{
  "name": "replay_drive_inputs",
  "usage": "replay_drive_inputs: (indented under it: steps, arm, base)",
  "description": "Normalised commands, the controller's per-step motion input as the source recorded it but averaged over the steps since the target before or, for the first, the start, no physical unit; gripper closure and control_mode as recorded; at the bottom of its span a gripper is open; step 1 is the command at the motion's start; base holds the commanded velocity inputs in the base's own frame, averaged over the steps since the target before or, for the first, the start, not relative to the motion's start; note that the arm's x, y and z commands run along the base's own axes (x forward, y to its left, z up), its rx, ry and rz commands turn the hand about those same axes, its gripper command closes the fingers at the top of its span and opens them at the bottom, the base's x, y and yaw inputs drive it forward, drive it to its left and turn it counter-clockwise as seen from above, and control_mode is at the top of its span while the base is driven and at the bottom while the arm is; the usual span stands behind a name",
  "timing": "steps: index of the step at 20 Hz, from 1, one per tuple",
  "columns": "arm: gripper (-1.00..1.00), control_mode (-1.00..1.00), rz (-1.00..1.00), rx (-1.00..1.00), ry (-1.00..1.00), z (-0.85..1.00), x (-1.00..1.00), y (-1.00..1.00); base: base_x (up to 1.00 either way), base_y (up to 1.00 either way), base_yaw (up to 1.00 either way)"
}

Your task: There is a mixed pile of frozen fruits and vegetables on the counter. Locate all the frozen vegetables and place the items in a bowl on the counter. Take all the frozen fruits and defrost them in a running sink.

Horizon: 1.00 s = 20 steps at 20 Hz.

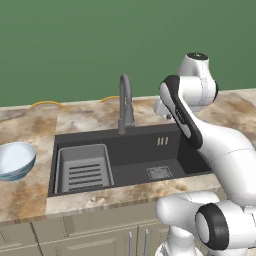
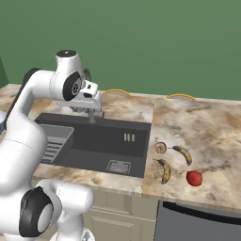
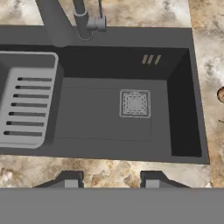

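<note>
The pincer (image 3: 108, 180) hangs above the near rim of the sink (image 3: 109, 131), looking down into the basin; its two dark fingertips (image 3: 70, 179) stand wide apart with nothing between them, so it is open and carries nothing; straight ahead of it and below lies the square drain (image 3: 134, 103), with the grey slotted rack (image 3: 26, 105) off to its left and the faucet (image 1: 125, 102) rising beyond the far wall of the basin; no water can be made out running from the spout. Well away to the pincer's right, on the counter (image 2: 207, 127) past the sink's right edge, sits the mixed pile: the brown roundish lump (image 2: 160, 148) nearest the basin, one banana (image 2: 182, 154) just beyond it, the other banana (image 2: 164, 170) closer to the counter's front edge, and the red piece (image 2: 194, 178) farthest right; the items lie close together but apart. Far to the pincer's left, past the rack, the pale-blue bowl (image 1: 15, 160) rests on the counter.
</note>
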Motion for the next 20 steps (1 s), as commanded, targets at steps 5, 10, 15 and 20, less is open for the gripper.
replay_drive_inputs:
  steps: [5,10,15,20]
  arm:
    - [-1.0,-1.0,0.0,0.0,0.0,-0.02,-0.04,-0.19]
    - [-1.0,-1.0,-0.05,0.0,0.02,-0.13,0.01,-0.62]
    - [-1.0,-1.0,-0.07,0.0,0.04,-0.19,0.06,-0.62]
    - [-1.0,-1.0,-0.02,-0.01,0.06,-0.21,0.39,-0.54]
  base:
    - [0.0,0.0,0.0]
    - [0.0,0.0,0.0]
    - [0.0,0.0,0.0]
    - [0.0,0.0,0.0]
